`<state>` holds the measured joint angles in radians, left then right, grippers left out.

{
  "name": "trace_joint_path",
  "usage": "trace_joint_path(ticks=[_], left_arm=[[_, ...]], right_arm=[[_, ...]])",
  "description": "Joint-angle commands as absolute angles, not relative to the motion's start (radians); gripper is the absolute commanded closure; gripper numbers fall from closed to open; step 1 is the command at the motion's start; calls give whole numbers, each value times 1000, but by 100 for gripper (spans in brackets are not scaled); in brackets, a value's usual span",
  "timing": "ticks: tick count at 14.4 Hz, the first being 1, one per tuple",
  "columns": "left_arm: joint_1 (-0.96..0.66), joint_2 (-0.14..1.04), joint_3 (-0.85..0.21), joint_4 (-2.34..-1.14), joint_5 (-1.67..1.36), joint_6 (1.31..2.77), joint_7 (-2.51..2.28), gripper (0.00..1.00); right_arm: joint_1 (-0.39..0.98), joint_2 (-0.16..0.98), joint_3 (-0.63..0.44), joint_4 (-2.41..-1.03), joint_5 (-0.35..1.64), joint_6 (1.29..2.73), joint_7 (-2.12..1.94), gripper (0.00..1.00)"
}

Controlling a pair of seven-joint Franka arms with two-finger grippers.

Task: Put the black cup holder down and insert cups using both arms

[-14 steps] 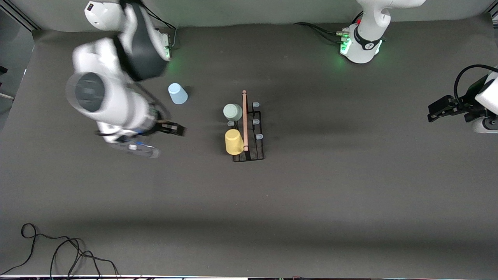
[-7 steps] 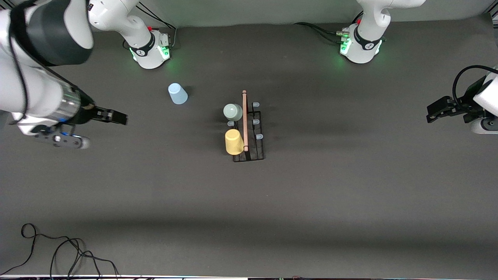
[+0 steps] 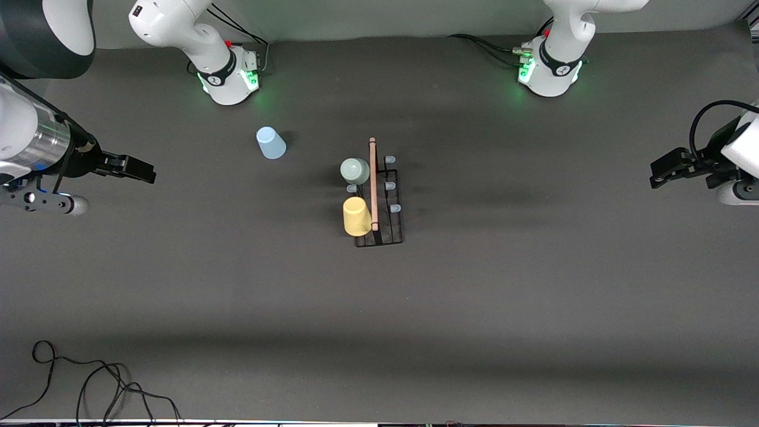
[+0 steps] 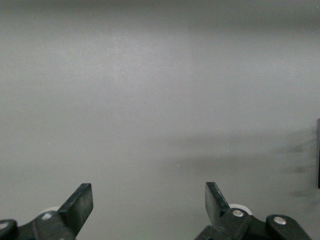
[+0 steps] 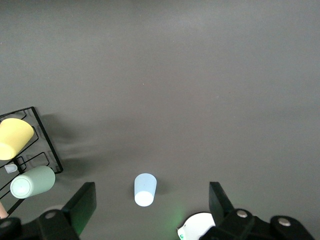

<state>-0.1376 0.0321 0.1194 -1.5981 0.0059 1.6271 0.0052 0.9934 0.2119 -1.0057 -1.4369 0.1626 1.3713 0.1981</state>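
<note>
The black cup holder [image 3: 385, 204] with its wooden rod handle stands mid-table. The pale green cup [image 3: 354, 171] and the yellow cup [image 3: 356, 216] sit on its pegs on the side toward the right arm's end. The pale blue cup [image 3: 270, 143] stands upside down on the mat, apart from the holder, near the right arm's base. My right gripper [image 3: 145, 172] is open and empty, raised high at the right arm's end; its wrist view shows the blue cup [image 5: 145, 189], green cup [image 5: 32, 182], yellow cup [image 5: 15, 138] and holder [image 5: 47, 150]. My left gripper [image 3: 657, 171] is open and empty, waiting at the left arm's end.
A black cable [image 3: 89, 379] lies coiled at the table's near corner toward the right arm's end. The two arm bases [image 3: 228, 74] [image 3: 548, 71] with green lights stand along the table's top edge. The left wrist view shows only bare grey surface.
My right arm has swung up and away from beside the blue cup toward the right arm's end of the table, gripper empty. The cups, the holder and the left arm have not moved.
</note>
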Motion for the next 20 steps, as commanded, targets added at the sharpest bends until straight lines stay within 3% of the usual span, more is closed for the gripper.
trace_joint_path(ticks=[1,5,7,12,20], left_arm=[[-146,41,124,-1580,2,1628,-9,0],[-146,41,124,-1580,2,1628,-9,0],[-146,41,123,-1580,2,1625,-9,0],[-146,40,124,-1578,2,1624,-9,0],[-146,41,124,-1580,2,1624,-9,0]], right_arm=[[855,181,-859,-1430,146,1356,179,0],[385,103,-331,-1465,20,1356,172,0],[251,71,-194,-1499,14,1367,160,0],[123,-73,-124,-1710,14,1561,9,0],[135,-57,-126,-1692,14,1543,15,0]])
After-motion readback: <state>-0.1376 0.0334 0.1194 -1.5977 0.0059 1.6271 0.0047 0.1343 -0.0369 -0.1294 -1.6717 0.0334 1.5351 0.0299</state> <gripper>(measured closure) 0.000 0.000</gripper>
